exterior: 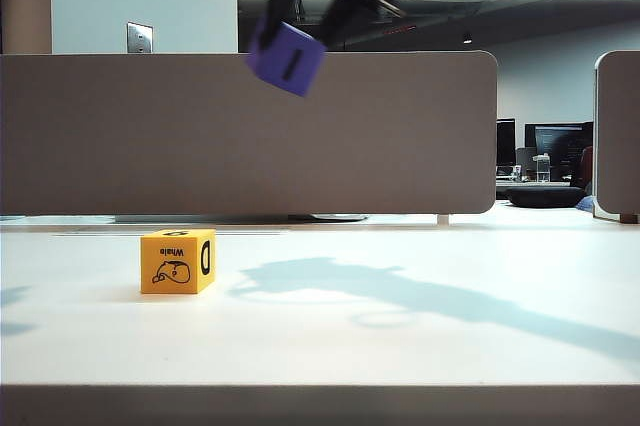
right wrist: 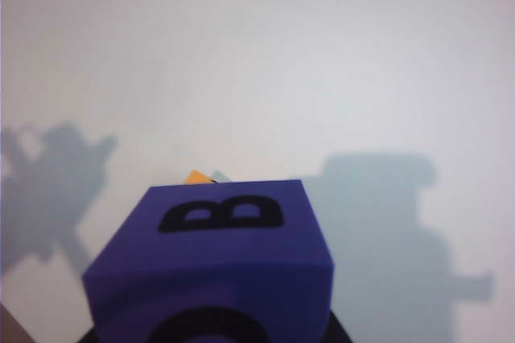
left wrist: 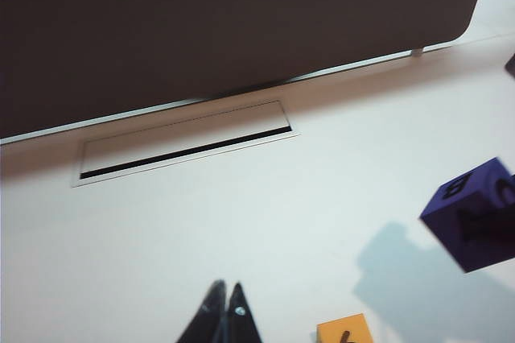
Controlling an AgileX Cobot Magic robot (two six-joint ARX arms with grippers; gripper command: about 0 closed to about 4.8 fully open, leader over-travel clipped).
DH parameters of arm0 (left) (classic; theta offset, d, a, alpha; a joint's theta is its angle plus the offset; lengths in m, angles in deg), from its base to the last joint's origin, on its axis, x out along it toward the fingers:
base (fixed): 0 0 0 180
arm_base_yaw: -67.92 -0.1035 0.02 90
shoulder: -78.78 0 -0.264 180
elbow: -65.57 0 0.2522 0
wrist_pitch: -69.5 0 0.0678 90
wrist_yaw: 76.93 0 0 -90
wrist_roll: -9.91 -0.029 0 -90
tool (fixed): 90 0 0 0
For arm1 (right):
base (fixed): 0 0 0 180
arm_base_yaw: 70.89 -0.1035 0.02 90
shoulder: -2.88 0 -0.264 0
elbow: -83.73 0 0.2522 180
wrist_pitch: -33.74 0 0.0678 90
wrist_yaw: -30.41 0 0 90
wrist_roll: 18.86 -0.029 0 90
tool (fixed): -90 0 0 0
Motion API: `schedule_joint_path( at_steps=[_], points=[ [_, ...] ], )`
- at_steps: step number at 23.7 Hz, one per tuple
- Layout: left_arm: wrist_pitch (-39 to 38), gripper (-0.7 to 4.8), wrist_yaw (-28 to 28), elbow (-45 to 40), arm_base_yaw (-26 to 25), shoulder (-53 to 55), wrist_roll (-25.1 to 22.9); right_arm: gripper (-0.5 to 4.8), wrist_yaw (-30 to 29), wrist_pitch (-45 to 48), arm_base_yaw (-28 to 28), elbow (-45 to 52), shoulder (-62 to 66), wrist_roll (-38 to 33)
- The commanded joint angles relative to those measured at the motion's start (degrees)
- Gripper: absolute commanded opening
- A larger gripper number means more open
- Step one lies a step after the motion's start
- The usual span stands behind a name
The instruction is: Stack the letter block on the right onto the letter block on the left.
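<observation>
Two letter blocks matter here. The purple B block (exterior: 287,59) is high in the air, gripped by the right claw (exterior: 310,21), which is clamped on it. In the right wrist view the block fills the near part of the picture, and the claw's fingers are mostly hidden behind it. The yellow D block (exterior: 178,261) sits on the white tabletop (exterior: 420,336), far below the purple one and a little to the left of it in the exterior view.

The job now, I think, is to carry the purple block over the yellow one and set it on top. To do it well, the right claw should first move until the purple block hangs right above the yellow one. The block looks tilted, so it should be turned flat before it goes down. Then lower slowly and let go only when it rests.

The left claw (left wrist: 226,311) hovers near the yellow block, fingers together and holding nothing. It should stay out of the way.
</observation>
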Motion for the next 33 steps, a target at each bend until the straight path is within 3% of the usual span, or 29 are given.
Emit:
schedule_joint_path(
  at_steps=[1, 9, 19, 33],
  points=[
    [0.68, -0.06, 1.51, 0.26, -0.72, -0.04, 0.26, 2.02, -0.11, 2.36, -1.90, -0.31, 0.39, 2.99],
    [-2.84, -0.06, 2.36, -0.48, -1.18, 2.03, 0.33, 2.02, 0.13, 5.16, -5.38, -0.31, 4.92, 8.81],
    [0.35, -0.06, 2.29, -1.99, -1.18, 2.47, 2.40, 2.02, -1.64, 8.48, -6.82, -0.31, 11.65, 14.73],
    [-0.48, -0.06, 2.14, -1.97, -1.18, 2.29, 0.83, 2.03, -2.21, 11.19, -7.13, -0.31, 18.12, 16.52]
  ],
)
